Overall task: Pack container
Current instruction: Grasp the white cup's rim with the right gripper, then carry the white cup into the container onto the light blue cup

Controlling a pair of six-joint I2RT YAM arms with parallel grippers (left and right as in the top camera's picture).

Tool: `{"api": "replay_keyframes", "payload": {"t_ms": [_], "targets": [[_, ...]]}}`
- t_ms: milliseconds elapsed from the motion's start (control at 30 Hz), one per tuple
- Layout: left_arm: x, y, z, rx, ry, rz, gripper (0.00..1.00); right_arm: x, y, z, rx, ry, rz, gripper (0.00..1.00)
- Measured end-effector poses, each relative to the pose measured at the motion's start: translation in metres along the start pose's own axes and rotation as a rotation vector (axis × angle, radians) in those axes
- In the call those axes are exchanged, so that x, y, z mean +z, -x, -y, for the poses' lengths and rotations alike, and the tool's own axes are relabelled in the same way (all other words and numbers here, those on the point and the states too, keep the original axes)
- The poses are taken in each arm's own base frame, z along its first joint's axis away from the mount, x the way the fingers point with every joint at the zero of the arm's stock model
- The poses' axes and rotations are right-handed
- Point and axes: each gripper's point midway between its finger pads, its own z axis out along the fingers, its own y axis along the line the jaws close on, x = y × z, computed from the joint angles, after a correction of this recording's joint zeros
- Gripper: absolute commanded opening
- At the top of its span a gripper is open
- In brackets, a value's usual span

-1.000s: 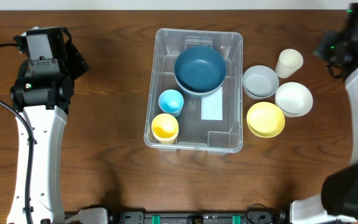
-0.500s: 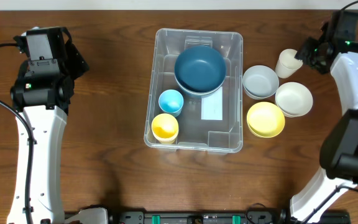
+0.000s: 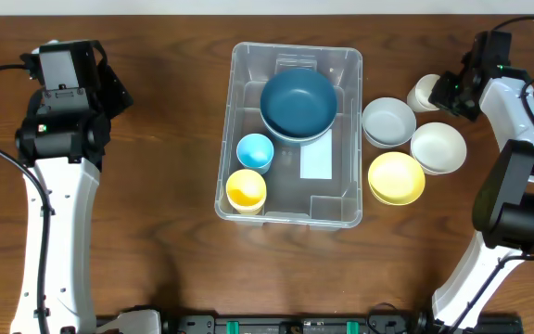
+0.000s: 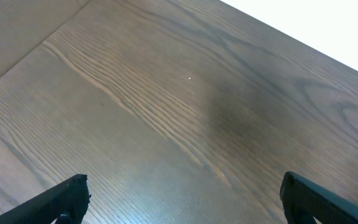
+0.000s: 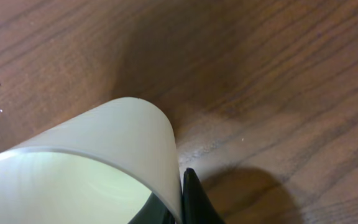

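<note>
Container (image 3: 226, 176), clear plastic, at mid-bench (image 3: 156, 241), well to the left of the right end effector (image 3: 447, 92) and well to the right of the left end effector (image 4: 185, 205). Inside: dark blue bowl (image 3: 298, 102) at the far end; light blue cup (image 3: 255, 151) and yellow cup (image 3: 246, 188) along the wall nearest the left end effector; white label (image 3: 316, 161) flat on the floor. Just beside the container, on the right end effector's side: grey bowl (image 3: 388, 122), white bowl (image 3: 438, 147) and yellow bowl (image 3: 396, 177), all empty. Right end effector pinched shut on the wall of a cream cup (image 3: 423, 90), outside the container, past the grey bowl. Left end effector spread wide, gripping nothing, above bare wood.
</note>
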Motion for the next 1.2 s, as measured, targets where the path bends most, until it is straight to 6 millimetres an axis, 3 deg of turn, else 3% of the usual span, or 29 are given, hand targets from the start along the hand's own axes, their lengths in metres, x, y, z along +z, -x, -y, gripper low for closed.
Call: {"api": "replay_keyframes", "payload": {"t_ms": [100, 200, 367, 500, 600, 667, 767, 900, 1033, 1200], "targets": [[0.000, 0.000, 0.000, 0.000, 0.000, 0.000, 0.98, -0.006, -0.002, 0.002, 0.001, -0.015, -0.008, 0.01], [0.000, 0.000, 0.000, 0.000, 0.000, 0.000, 0.98, -0.029, 0.002, 0.002, -0.001, -0.023, 0.019, 0.01], [0.000, 0.000, 0.000, 0.000, 0.000, 0.000, 0.98, -0.108, 0.021, -0.020, -0.039, 0.014, 0.157, 0.01], [0.000, 0.000, 0.000, 0.000, 0.000, 0.000, 0.98, -0.184, 0.020, -0.069, -0.146, 0.096, 0.290, 0.01], [0.000, 0.000, 0.000, 0.000, 0.000, 0.000, 0.98, -0.227, -0.003, -0.117, -0.262, 0.183, 0.345, 0.01], [0.000, 0.000, 0.000, 0.000, 0.000, 0.000, 0.98, -0.244, -0.028, -0.151, -0.350, 0.243, 0.348, 0.01], [0.000, 0.000, 0.000, 0.000, 0.000, 0.000, 0.98, -0.251, -0.066, -0.194, -0.468, 0.316, 0.319, 0.01], [0.000, 0.000, 0.000, 0.000, 0.000, 0.000, 0.98, -0.245, -0.127, -0.242, -0.627, 0.363, 0.244, 0.01], [0.000, 0.000, 0.000, 0.000, 0.000, 0.000, 0.98, -0.229, -0.181, -0.272, -0.756, 0.361, 0.170, 0.01], [0.000, 0.000, 0.000, 0.000, 0.000, 0.000, 0.98, -0.195, -0.229, -0.292, -0.866, 0.318, 0.088, 0.01]]}}
